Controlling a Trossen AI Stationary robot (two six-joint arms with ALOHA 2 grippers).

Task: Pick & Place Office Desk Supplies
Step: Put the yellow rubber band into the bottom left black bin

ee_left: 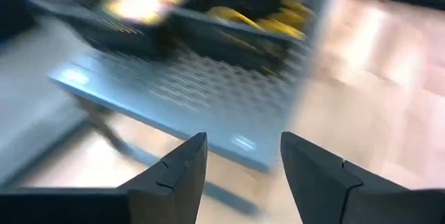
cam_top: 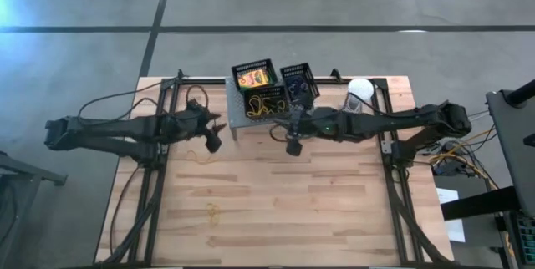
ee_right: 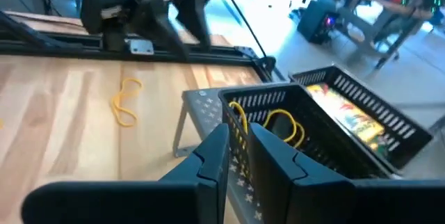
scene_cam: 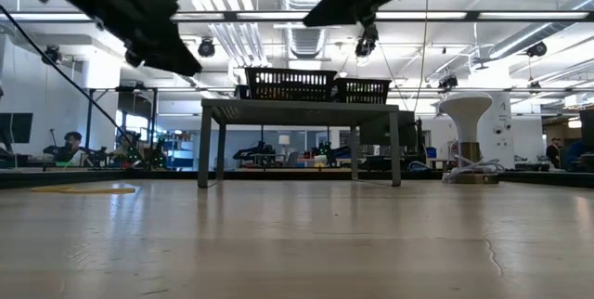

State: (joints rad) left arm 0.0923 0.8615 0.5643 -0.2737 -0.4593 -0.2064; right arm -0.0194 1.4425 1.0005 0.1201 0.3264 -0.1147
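Three black lattice baskets stand on the grey shelf [cam_top: 238, 117] at the table's far middle. One [cam_top: 253, 75] holds a crayon box [ee_right: 348, 116], one [cam_top: 266, 104] holds yellow rubber bands [ee_right: 281, 123], and one [cam_top: 298, 82] holds dark things. My left gripper [cam_top: 213, 139] hovers open just left of the shelf, with nothing between its fingers [ee_left: 181, 172]. My right gripper [cam_top: 292, 144] hangs in the air off the shelf's near right corner. Only a narrow gap shows between its fingers [ee_right: 215, 151], and nothing is in it. A yellow rubber band [cam_top: 203, 157] lies on the table below the left gripper.
Another yellow rubber band [cam_top: 213, 212] lies on the wood toward the near left. A white round object [cam_top: 359, 92] stands at the far right, by the right arm. Dark frame rails [cam_top: 155, 177] run along both sides of the table. People sit in the room behind.
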